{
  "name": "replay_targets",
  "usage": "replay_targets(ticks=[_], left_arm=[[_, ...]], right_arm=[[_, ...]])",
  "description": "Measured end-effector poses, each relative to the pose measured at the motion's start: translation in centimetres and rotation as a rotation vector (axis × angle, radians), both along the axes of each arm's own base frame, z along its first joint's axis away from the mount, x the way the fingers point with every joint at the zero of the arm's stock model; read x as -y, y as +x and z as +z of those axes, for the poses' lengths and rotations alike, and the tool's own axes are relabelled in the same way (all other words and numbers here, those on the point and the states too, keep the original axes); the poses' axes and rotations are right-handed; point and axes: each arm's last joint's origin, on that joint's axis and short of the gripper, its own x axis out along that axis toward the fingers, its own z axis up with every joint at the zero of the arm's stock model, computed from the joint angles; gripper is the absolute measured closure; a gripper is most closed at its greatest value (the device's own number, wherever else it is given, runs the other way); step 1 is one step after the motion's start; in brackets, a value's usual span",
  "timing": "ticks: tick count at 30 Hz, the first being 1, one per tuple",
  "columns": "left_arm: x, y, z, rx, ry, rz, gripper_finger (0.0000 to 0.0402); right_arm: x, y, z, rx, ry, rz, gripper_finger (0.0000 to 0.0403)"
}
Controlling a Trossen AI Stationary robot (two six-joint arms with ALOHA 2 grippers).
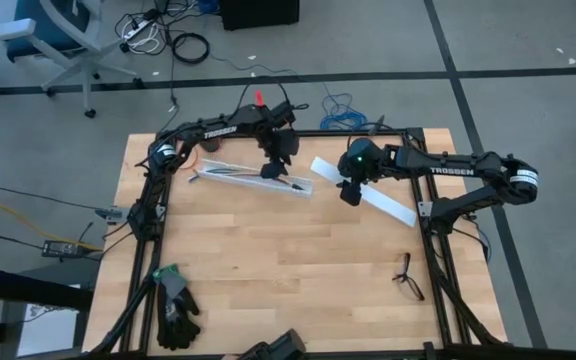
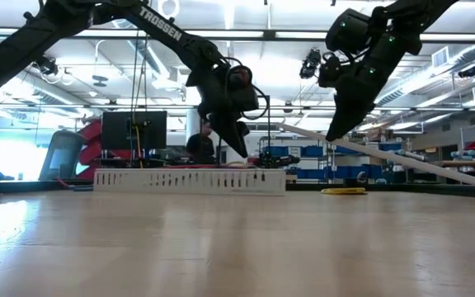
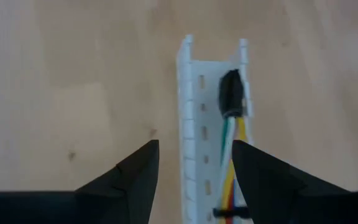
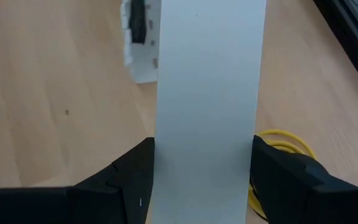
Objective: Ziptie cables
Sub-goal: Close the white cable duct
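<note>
Fingers of the right gripper (image 4: 201, 180) clasp the flat white cover strip (image 1: 363, 191), holding it tilted above the desk (image 1: 288, 290) near the far right corner. Fingers of the left gripper (image 3: 194, 177) stand apart, gripping nothing, directly over the white slotted channel (image 1: 253, 179), which lies near the far edge, left of centre. Inside that channel lie the cables (image 3: 234, 158), red, orange, yellow and green strands side by side, ending at a black sleeve (image 3: 230, 93). Black gloves (image 1: 176, 310) rest at the near left corner. Whether a ziptie is present cannot be told.
</note>
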Motion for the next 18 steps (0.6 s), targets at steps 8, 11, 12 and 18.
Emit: replay_targets(ticks=[8, 11, 12, 18], left_arm=[[0.3, -0.4, -0.9, -0.041, -0.068, 0.048, 0.0188], [0.3, -0.4, -1.0, -0.061, -0.059, 0.087, 0.0188], [0.1, -0.3, -1.1, -0.067, -0.03, 0.11, 0.0188], [-1.2, -0.3, -1.0, -0.12, 0.212, 0.213, 0.0188]], right_arm=[[0.1, -0.1, 0.0, -0.001, 0.003, 0.008, 0.0174], [0.1, -0.1, 0.0, 0.001, 0.006, 0.011, 0.0174], [0.1, -0.1, 0.0, 0.001, 0.008, 0.012, 0.0174], [0.1, -0.1, 0.0, 0.001, 0.008, 0.012, 0.0174]])
